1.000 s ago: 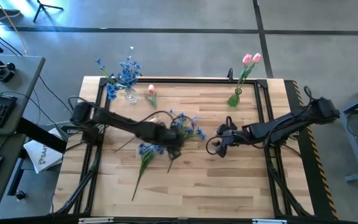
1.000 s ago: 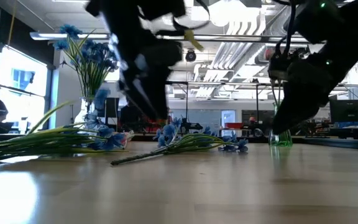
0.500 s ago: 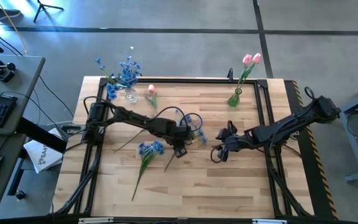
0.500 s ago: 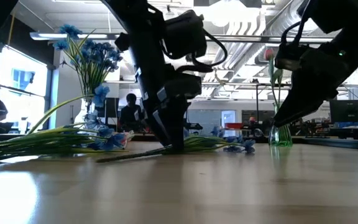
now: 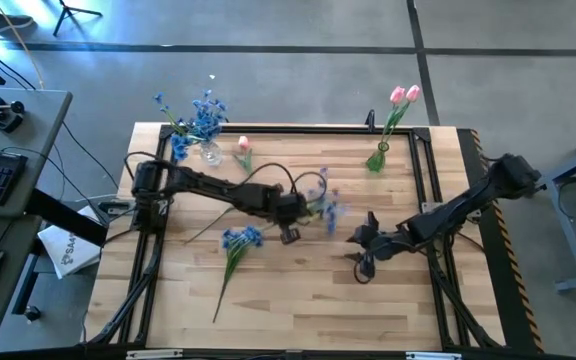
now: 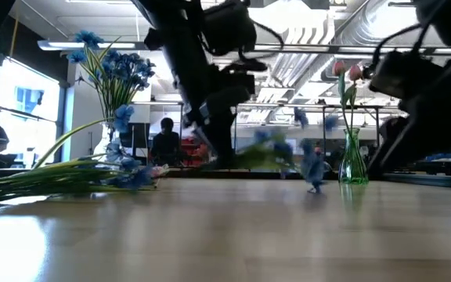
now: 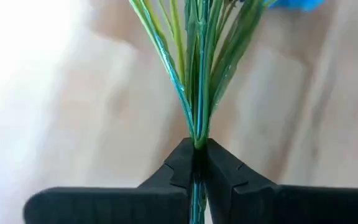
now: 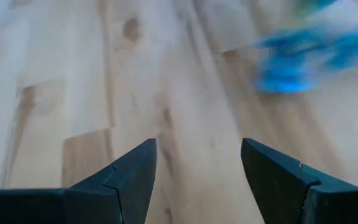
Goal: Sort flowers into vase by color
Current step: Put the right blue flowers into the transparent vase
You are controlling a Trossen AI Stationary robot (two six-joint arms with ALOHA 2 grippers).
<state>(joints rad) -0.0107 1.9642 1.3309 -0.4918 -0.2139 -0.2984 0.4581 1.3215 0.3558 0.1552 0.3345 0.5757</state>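
The wooden table (image 5: 298, 290) fills the middle of the room, with a dark frame around its edge and both arms reaching in over it. The left arm stretches from its base at the left edge toward the table's centre, and the left gripper (image 5: 290, 208) sits there with its jaws pinched tight on the green stems of a blue spray (image 5: 320, 198), whose blossoms hang blurred just to the right of it, lifted off the wood as the low view shows (image 6: 288, 153). From the wrist camera the stems (image 7: 194, 81) fan out of the closed fingers (image 7: 225, 171), which meet with nothing but stalk between them. The right arm comes in from the right edge, and the right gripper (image 5: 361, 250) hovers low over bare wood to the right of centre, jaws spread wide and holding nothing; its two fingers (image 8: 132, 171) stand well apart over the planks. A second blue spray (image 5: 236, 245) lies flat on the table left of centre, stem pointing toward the near edge. At the far left corner a clear vase (image 5: 209, 152) holds more blue flowers (image 5: 200, 115), and a lone pink tulip (image 5: 243, 148) lies just beside it. At the far right a green vase (image 5: 376, 158) stands with two pink tulips (image 5: 404, 95) in it
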